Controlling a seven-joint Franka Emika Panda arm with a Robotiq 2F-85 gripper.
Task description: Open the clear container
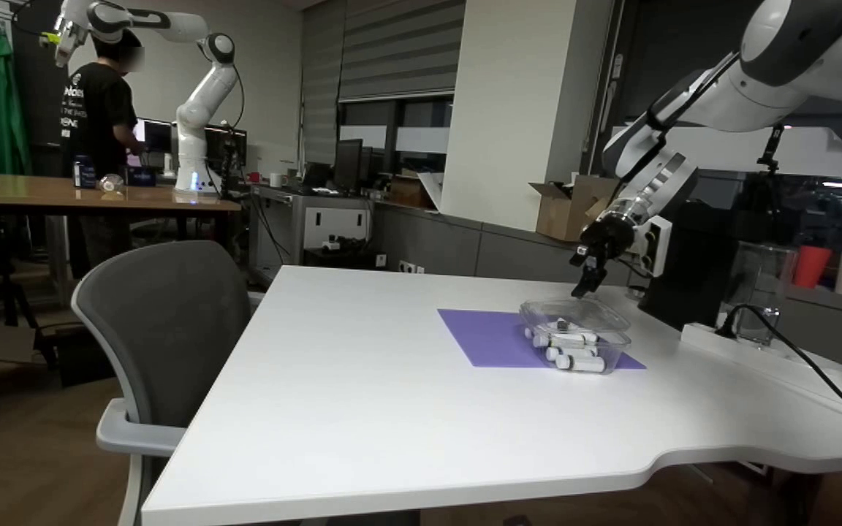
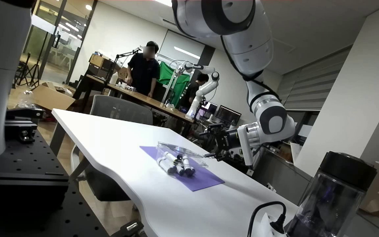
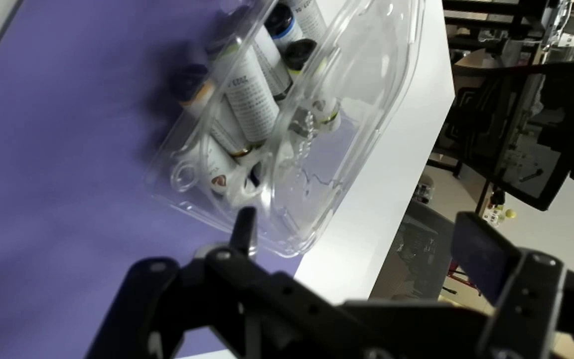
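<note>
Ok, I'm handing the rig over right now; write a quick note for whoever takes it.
Gripper: open, holding nothing; one finger is close to the clear container, contact unclear.
Where things are: the container sits on the purple mat, at one edge of it, with white bottles inside.
Done: the lid looks partly raised, though clear plastic makes its angle hard to judge.
Left: probably swing the lid fully back, gently, then withdraw.

Robotics lab: another robot arm (image 1: 193, 131), monitors (image 2: 228, 115), perforated plate (image 2: 35, 159), mesh office chair (image 1: 165, 321), all well apart from gripper (image 3: 354, 219).
</note>
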